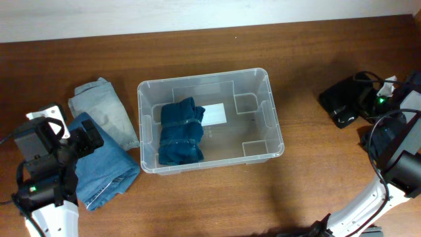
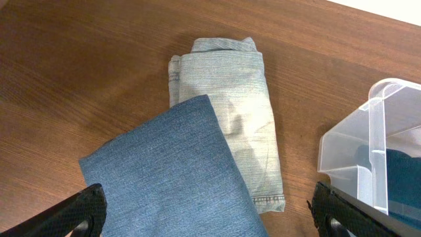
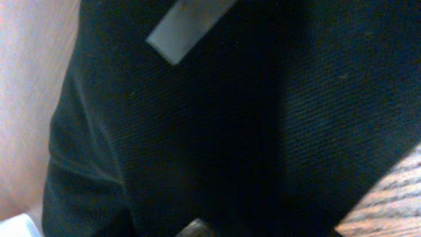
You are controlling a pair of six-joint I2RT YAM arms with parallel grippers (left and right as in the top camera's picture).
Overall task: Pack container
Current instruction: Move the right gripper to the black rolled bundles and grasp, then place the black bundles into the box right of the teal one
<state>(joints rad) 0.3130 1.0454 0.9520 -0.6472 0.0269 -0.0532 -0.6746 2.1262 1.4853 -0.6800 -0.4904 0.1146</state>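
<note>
The container stands upright on the wooden surface at the centre of the overhead view, with its open side up. A dark blue folded garment lies on the base in the container's 9 o'clock half. A white label shows on the base just beside this garment, at its 3 o'clock. The rest of the base, toward 3 o'clock, is bare. Two folded denim items lie on the surface at 9 o'clock of the container. The light grey-blue folded denim is the nearer to the container wall. The mid-blue folded denim lies at its 7 o'clock and overlaps its lower corner. The left end effector hangs over the mid-blue folded denim. In the left wrist view its fingers are spread wide, released and grasping nothing, and the mid-blue folded denim lies between them. The same view shows the light grey-blue folded denim at 12 o'clock and a corner of the container at 3 o'clock. A black fabric item lies on the surface at 3 o'clock of the container, well apart from it. The right end effector is at this item. The right wrist view is filled with black fabric bearing a grey strip. Whether the right end effector is released or clenched cannot be told.
</note>
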